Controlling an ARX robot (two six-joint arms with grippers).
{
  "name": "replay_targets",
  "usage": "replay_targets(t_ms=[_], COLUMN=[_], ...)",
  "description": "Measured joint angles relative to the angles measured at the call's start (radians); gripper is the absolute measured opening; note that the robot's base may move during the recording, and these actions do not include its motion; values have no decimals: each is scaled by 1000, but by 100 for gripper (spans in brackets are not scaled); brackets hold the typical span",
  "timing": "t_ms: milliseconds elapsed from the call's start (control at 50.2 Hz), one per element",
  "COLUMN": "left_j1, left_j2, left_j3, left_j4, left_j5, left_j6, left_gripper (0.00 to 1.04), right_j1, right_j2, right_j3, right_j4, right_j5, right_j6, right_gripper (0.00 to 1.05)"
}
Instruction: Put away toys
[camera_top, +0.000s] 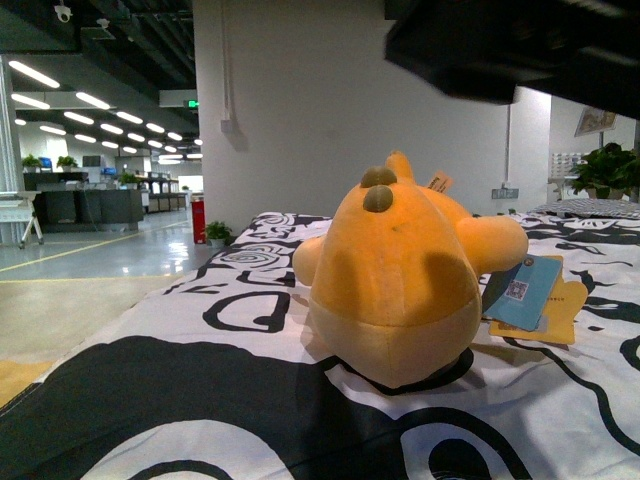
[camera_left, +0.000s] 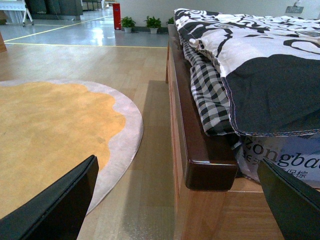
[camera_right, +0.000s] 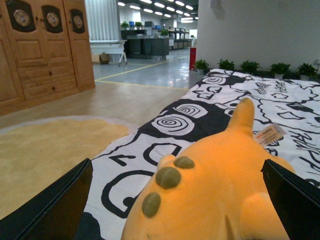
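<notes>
The left gripper (camera_left: 175, 205) is spread wide, low beside the bed's wooden side rail (camera_left: 200, 150). The right gripper (camera_right: 172, 200) is spread wide too, above the orange plush toy (camera_top: 400, 280). The toy sits on the black-and-white quilt (camera_top: 150, 380), back from its side edge, with a blue tag (camera_top: 522, 292) beside it.

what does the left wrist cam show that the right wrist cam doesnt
Only the left wrist view: the wooden bed frame seen from the side, and a checked sheet hanging out under the cover. Only the right wrist view: the orange plush toy lying on the bed, and a wooden wardrobe. Both: the black-and-white cover, the orange rug on the floor, and an open gripper, the left gripper in one, the right gripper in the other.
</notes>
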Motion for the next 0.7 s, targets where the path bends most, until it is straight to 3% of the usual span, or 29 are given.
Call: replay_targets(t_ms=[318,697], left_j1=[0,0], left_j2=[0,0], left_j3=[0,0], left_j4=[0,0], left_j5=[0,0], left_j6=[0,0], left_gripper=[99,99], right_j1=[63,8], right_j2=[311,373], right_j3=[232,176], right_j4=[-30,-2], right_j5=[108,117], right_j6=[-60,-53], right_gripper=[104,104])
